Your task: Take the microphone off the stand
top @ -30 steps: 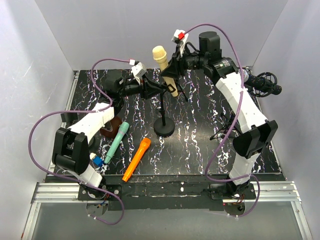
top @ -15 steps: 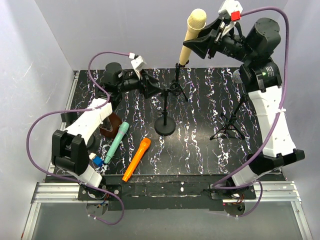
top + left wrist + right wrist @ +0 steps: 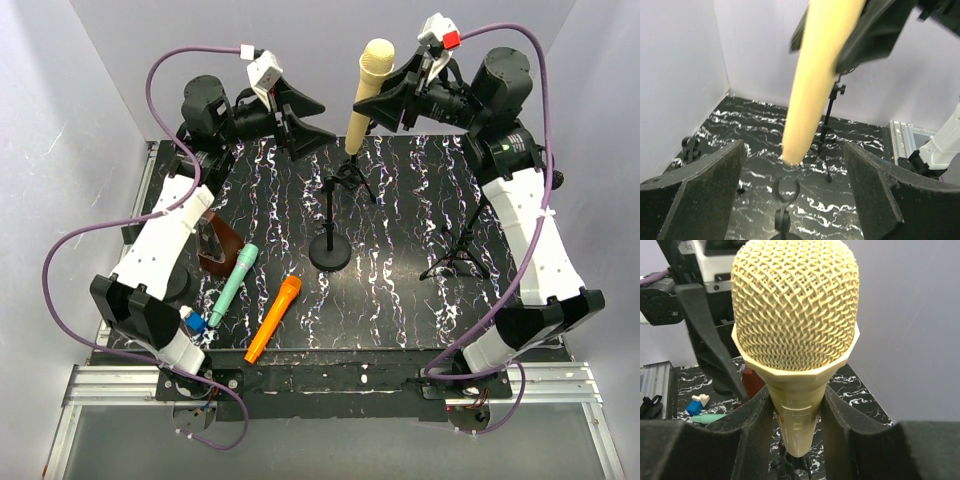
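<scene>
The cream microphone [image 3: 365, 95] is in the air above the stand [image 3: 330, 215], tilted a little, and the right gripper [image 3: 383, 100] is clamped on its body from the side. The left gripper [image 3: 308, 122] hangs just beside it with the jaws wide apart and nothing between them. I judge the microphone to be a stiff thing of moderate weight, heavier at the head, with a smooth painted body that can slip between the pads if the grip is loose. The mesh head looks like the delicate part, since it can dent. The best place to take it is therefore the body under the head, where the right gripper takes it now. The top view shows both arms together, the round foot of the stand on the table [image 3: 400, 300], and a teal microphone [image 3: 233, 285] and an orange microphone [image 3: 273, 318] lying near the left arm. It does not show well whether the lower end is free. The left wrist view answers this: the lower end of the microphone [image 3: 820, 75] hangs just above the empty clip [image 3: 786, 190], apart from it. The right wrist view alone shows the grip closely, with the fingers [image 3: 752, 425] pressing on both sides just below the collar of the head.
</scene>
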